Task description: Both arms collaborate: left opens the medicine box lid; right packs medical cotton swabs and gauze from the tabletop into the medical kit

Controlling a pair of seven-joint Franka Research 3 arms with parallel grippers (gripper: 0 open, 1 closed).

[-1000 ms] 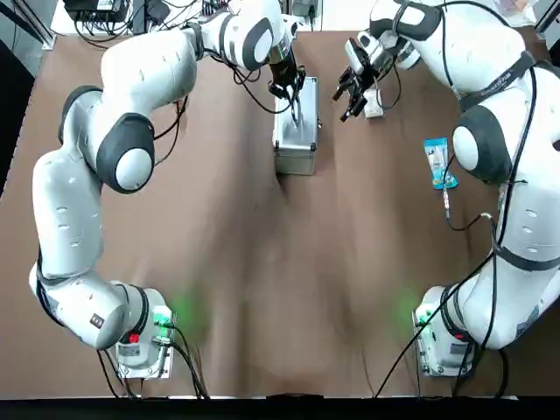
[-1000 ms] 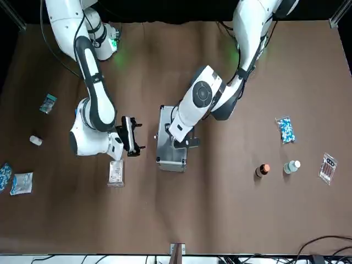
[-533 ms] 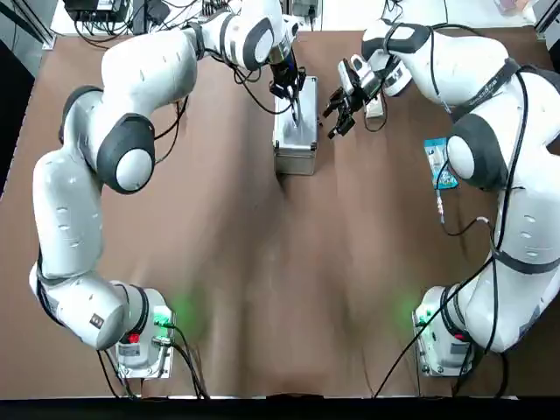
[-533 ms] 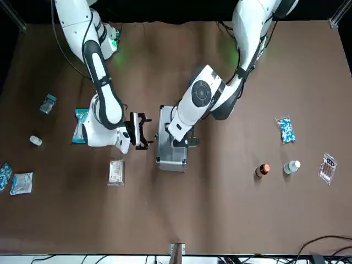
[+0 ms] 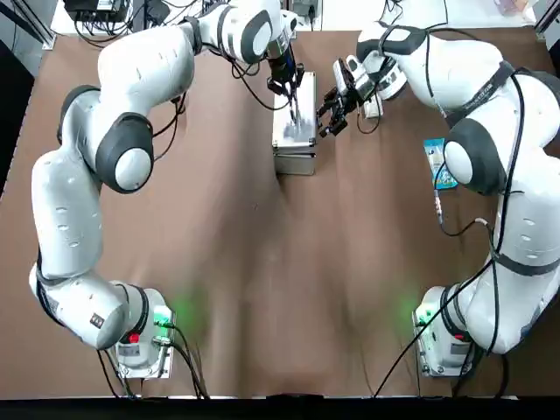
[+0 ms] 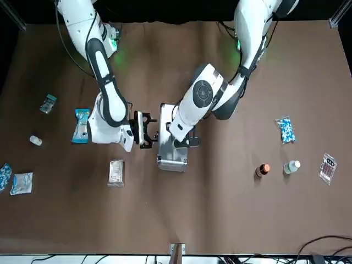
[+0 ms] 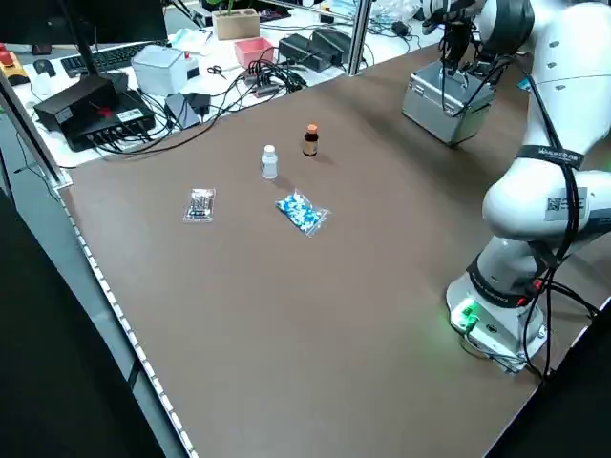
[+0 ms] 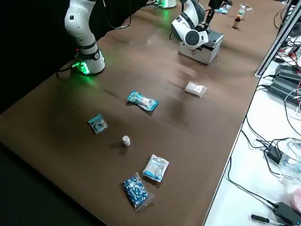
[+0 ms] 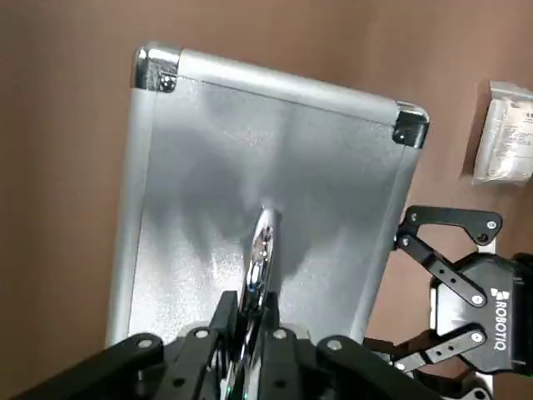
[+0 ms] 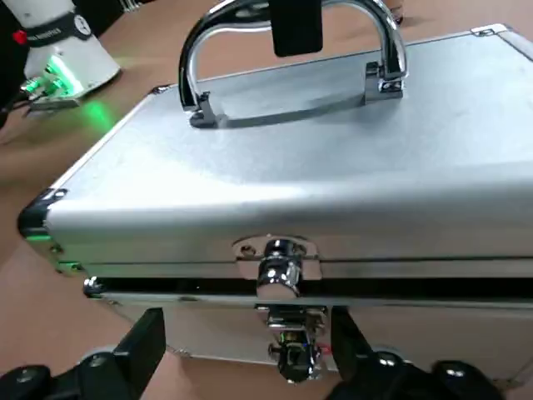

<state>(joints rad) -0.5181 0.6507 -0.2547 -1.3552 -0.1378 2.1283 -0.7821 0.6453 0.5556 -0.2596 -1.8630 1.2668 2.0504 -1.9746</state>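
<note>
The silver medical kit [image 5: 295,131] stands at the far middle of the tabletop [image 5: 262,262]. My left gripper [image 9: 250,312] is shut on the slim handle [image 10: 291,50] of the medicine box lid [image 9: 266,183]. A thin dark gap runs under the lid above the latch [image 10: 281,268]. My right gripper [image 5: 331,111] is open and empty, level with the latch side, fingers [image 10: 148,343] spread wide. The gauze [image 6: 116,172] lies flat beside the kit. The blue-and-white medical cotton swabs [image 6: 81,125] lie farther out on my right.
On my right side lie a small white bottle [image 6: 36,141], a small blue packet [image 6: 48,103] and speckled packets [image 6: 14,180]. On my left side stand a brown bottle [image 6: 263,170] and a white bottle [image 6: 293,166], with a speckled packet [image 6: 285,130] and a clear packet [image 6: 327,168].
My right gripper has swung from above the gauze toward the kit's latch side, still open. My left gripper has stayed on the lid handle.
</note>
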